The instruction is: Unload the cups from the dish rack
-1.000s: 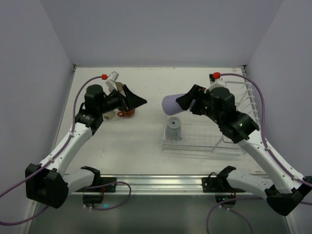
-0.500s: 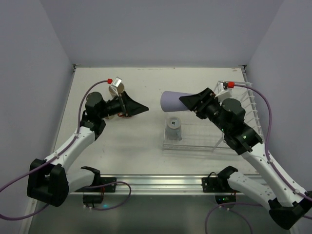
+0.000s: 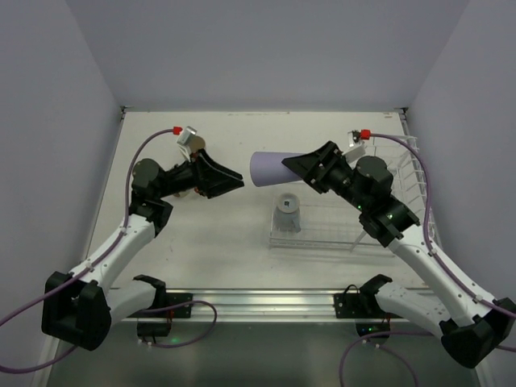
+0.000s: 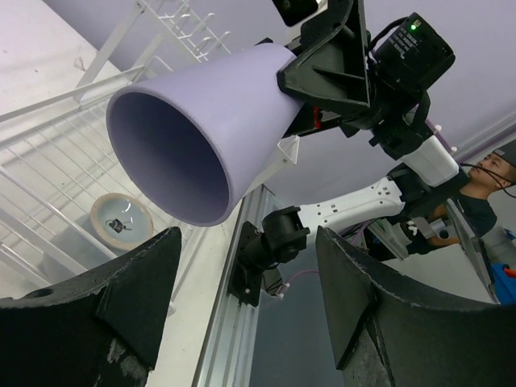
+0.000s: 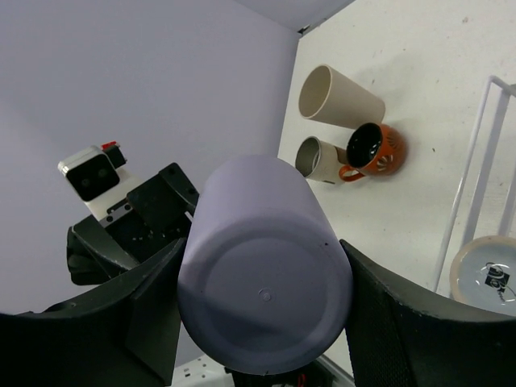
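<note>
My right gripper (image 3: 295,168) is shut on the lavender tumbler (image 3: 270,168) and holds it on its side in the air, mouth towards the left arm. In the right wrist view its round base (image 5: 266,298) fills the gap between the fingers (image 5: 153,322). My left gripper (image 3: 232,181) stands open just left of the tumbler's mouth, apart from it. In the left wrist view the tumbler (image 4: 189,133) hangs above the empty gap of that gripper (image 4: 246,306). A blue-grey cup (image 3: 288,211) stands in the white dish rack (image 3: 379,222). A beige tumbler (image 5: 339,98) and an orange mug (image 5: 375,149) stand on the table.
A cream cup (image 5: 318,159) stands upright next to the orange mug, at the table's left. The rack's tall basket section (image 3: 411,173) rises at the right, behind my right arm. A metal rail (image 3: 258,302) runs along the near edge.
My right gripper has carried the lavender tumbler leftwards, away from the rack. My left gripper has risen off the cups on the table, turned towards the tumbler's mouth, and narrowed a little.
</note>
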Robot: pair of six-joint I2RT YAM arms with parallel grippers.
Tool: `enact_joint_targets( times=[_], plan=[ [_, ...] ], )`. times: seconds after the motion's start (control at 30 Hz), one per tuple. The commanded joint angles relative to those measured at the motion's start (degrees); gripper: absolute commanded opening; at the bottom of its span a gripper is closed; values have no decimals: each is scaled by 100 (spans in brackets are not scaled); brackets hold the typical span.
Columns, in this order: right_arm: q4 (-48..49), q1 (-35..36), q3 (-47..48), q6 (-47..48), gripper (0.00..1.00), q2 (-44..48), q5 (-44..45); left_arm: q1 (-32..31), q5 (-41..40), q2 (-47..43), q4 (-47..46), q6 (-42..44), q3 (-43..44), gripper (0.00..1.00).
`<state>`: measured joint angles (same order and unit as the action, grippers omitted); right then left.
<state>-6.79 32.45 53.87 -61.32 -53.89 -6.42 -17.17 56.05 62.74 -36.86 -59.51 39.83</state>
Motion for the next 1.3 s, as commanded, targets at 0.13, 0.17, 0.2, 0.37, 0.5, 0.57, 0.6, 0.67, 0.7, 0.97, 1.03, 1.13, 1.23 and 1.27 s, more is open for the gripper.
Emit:
enact_joint_targets(
  times=[0.13,0.17,0.2,0.37,0.5,0.57,0.6,0.67,0.7,0.97,1.03,1.13,1.23,1.27],
  plan=[
    [643,-19,-43,-179,0,-113,-474,-120,73,19,-278,-52,235,72],
    [644,-19,-34,-187,0,-148,-518,-137,55,28,-286,-52,253,72],
    [852,-19,-43,-231,0,-227,-632,-181,55,36,-313,-70,279,72],
    [1416,-19,-271,-521,0,-447,-1028,-304,11,98,-295,-88,402,72],
    [1986,-19,-525,-766,0,-579,-1221,-392,-6,151,-304,-88,437,72],
    [2277,-10,-657,-881,0,-632,-1362,-427,-15,177,-330,-105,437,71],
    [2557,-10,-763,-995,0,-649,-1415,-454,-15,195,-339,-105,437,71],
    [2848,-10,-834,-1092,0,-719,-1502,-489,-33,221,-331,-105,429,69],
    [2963,-19,-904,-1180,0,-754,-1547,-507,-33,230,-330,-114,429,68],
    [3501,16,-1194,-1366,0,-808,-1644,-533,-103,256,-182,-35,420,28],
    [3308,42,-1142,-1085,9,-650,-1495,-533,-251,213,-41,96,446,0],
    [2369,95,-905,-619,83,-307,-987,-507,-724,125,949,927,839,0],
    [1007,104,-562,-215,99,35,-189,-463,-1610,124,3098,2133,1690,0],
    [369,104,-483,-153,99,115,33,-428,-1850,151,3437,2371,1903,0]
  ],
)
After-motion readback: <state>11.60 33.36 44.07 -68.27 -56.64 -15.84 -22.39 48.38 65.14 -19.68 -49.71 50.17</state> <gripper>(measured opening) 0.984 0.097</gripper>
